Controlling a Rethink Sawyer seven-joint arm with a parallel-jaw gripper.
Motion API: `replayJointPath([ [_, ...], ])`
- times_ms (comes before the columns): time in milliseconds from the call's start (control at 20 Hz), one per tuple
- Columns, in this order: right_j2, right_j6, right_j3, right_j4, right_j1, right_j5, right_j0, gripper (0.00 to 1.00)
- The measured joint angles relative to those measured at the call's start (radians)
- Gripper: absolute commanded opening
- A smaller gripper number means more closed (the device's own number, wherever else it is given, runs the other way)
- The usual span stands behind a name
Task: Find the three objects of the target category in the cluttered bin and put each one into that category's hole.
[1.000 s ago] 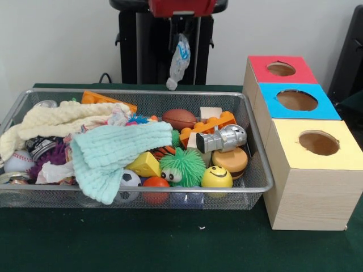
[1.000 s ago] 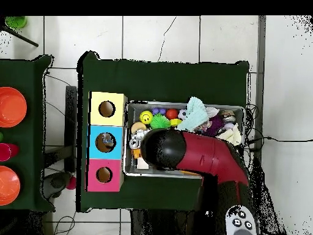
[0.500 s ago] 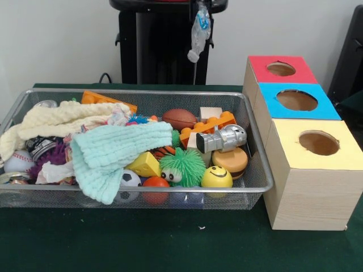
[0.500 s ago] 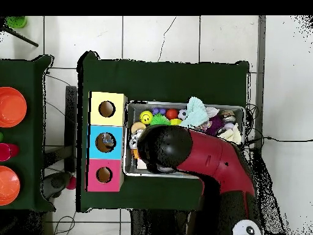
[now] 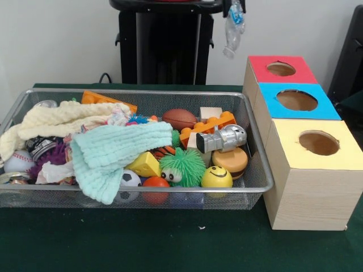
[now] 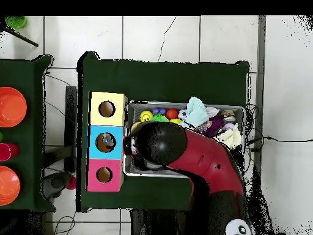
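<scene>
- Front view: a crumpled plastic bottle [image 5: 231, 29] is seen hanging upright, long axis vertical, from the gripper [image 5: 234, 5] at the top edge, which is clenched on its upper end. It is held high, just left of the red box [image 5: 279, 69], above the bin's [image 5: 258, 170] far right corner.
- Overhead view: gripper and bottle are hidden under the arm [image 6: 183, 156]. The three holes lie left of the arm's head; the blue box [image 6: 106, 142] is nearest.

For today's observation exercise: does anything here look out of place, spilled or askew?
A mint cloth hangs over the mesh bin's front rim. A small white scrap lies on the green table outside the bin. A crumpled plastic bottle dangles high near the red box.
</scene>
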Motion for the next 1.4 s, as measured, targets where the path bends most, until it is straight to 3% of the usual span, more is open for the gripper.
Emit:
replayJointPath([
  [600, 0.004, 0.0, 0.073, 0.087, 0.004, -0.072, 0.077, 0.0],
  [1400, 0.006, 0.0, 0.075, 0.157, 0.064, -0.189, 0.148, 0.0],
])
